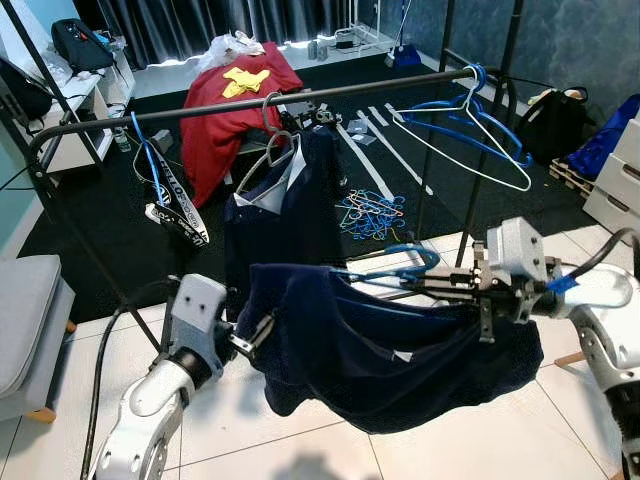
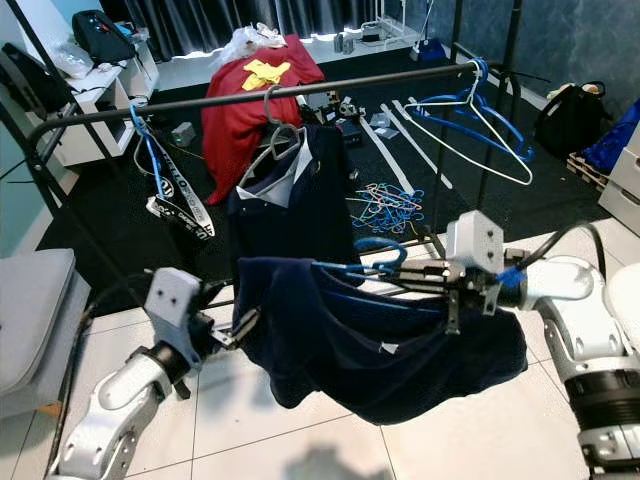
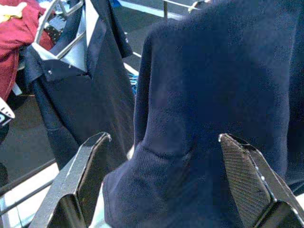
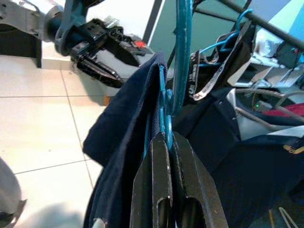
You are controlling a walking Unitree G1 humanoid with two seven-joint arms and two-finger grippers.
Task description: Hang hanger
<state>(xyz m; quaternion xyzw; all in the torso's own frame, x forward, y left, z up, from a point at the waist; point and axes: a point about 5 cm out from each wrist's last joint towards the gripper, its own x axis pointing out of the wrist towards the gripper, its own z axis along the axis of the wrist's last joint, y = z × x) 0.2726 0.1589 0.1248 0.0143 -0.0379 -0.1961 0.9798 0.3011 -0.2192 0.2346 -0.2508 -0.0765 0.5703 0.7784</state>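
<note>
The blue plastic hanger (image 1: 405, 262), draped with a soft dark navy knit garment (image 1: 390, 345), is clamped between the closed fingers of the right gripper (image 1: 440, 287). It is held roughly horizontal, hook toward the black metal rail (image 1: 250, 104). The left gripper (image 1: 255, 335), fingers apart, straddles the garment's edge.
</note>
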